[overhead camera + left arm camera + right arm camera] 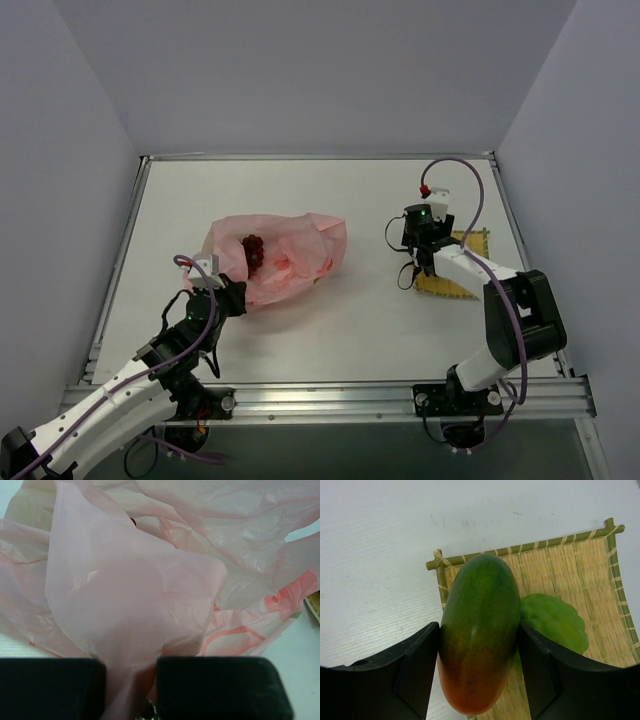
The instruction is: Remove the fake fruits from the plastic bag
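The pink plastic bag (285,255) lies crumpled left of the table's middle, with the dark red grape bunch (253,250) showing at its open top. My left gripper (222,290) is shut on a fold of the bag (135,595) at its near left corner. My right gripper (428,262) is shut on the orange-red and green mango (479,630), held over the far left edge of the yellow woven mat (580,575). A lime-green fruit (554,621) lies on the mat just right of the mango. The pear is out of view.
The yellow woven mat (462,268) lies at the right, partly under my right arm. A raised rim (320,157) frames the white table, with grey walls behind and beside it.
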### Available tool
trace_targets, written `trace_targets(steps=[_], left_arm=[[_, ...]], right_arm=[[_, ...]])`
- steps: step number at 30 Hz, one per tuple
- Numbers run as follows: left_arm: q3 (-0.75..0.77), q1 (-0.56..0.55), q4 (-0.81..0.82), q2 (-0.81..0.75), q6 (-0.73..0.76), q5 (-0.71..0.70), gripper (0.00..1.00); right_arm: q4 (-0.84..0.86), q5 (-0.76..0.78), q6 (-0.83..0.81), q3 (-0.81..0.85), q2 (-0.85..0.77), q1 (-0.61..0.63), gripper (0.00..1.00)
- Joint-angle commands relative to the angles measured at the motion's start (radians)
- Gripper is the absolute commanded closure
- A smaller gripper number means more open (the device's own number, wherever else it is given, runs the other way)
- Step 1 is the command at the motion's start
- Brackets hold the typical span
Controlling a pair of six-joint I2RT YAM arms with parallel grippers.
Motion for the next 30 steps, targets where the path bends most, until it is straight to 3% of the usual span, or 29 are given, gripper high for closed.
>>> trace_targets(steps=[1,7,12,14,18,24,30], left_arm=[[0.018,0.008,0.021,0.009,0.011,0.002,0.97],[0.017,0.008,0.021,0.011,0.011,-0.001,0.98],[0.015,0.008,0.022,0.016,0.011,-0.003,0.98],[0.015,0.008,0.024,0.017,0.011,-0.003,0.98],[0.014,0.008,0.027,0.026,0.011,-0.006,0.97],[0.014,0.008,0.033,0.04,0.011,-0.009,0.98],[0.008,0.008,0.024,0.019,0.003,-0.029,0.98]], right_arm=[[0.031,0.081,-0.008,0.038,0.013,-0.006,0.65],[0.028,0.08,-0.005,0.045,0.041,-0.006,0.48],[-0.006,0.086,0.001,0.065,0.064,-0.007,0.43],[-0.026,0.094,0.013,0.072,0.062,-0.011,0.32],[-0.035,0.089,0.021,0.069,0.023,-0.014,0.24],[-0.046,0.014,0.037,0.065,-0.098,-0.008,0.23],[-0.056,-0.09,0.083,0.045,-0.298,0.129,0.25]])
